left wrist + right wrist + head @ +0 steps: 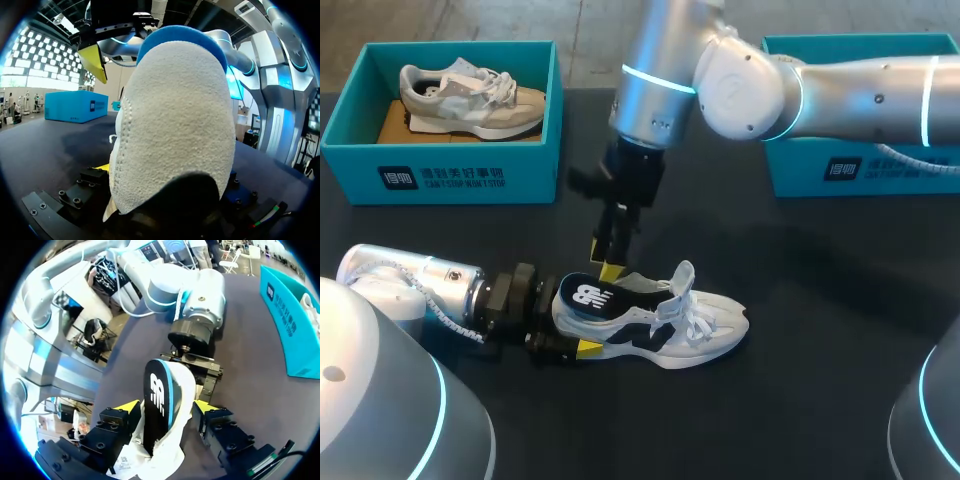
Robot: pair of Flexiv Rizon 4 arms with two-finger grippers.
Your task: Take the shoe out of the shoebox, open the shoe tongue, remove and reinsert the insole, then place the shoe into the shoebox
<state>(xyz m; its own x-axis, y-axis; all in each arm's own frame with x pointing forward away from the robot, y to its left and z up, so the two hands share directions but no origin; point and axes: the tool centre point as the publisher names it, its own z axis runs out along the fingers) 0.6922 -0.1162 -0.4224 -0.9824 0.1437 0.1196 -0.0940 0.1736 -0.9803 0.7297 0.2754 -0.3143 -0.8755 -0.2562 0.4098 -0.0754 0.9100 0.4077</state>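
Okay, starting on the left: the left shoebox (440,175) sits at the far edge of the dark worktop (820,280), teal, with a grey shoe (470,100) lying inside it, toe towards the middle.

Nearer to you, your left arm comes in low from the left. Your left hand (575,322) is closed on the heel of the white-and-navy shoe (705,335). One yellow tip presses the near side of the heel; the other is hidden behind the shoe. In the left wrist view that pale heel (175,135) fills everything ahead of the hand.

The shoe itself lies on the worktop near the front middle, sole down, toe pointing right, laces loose and tongue pulled up.

Now the insole (595,297): dark, with a blue edge and a white logo, it sticks up out of the heel opening, only partly in the shoe.

Directly above it, your right hand (612,262) points down at a slant from the arm that reaches in from the right. It's open, and the right wrist view shows the insole (157,400) standing between the spread fingers (127,407).

Far right, the right shoebox (880,170) stands at the back edge, partly hidden behind that arm.
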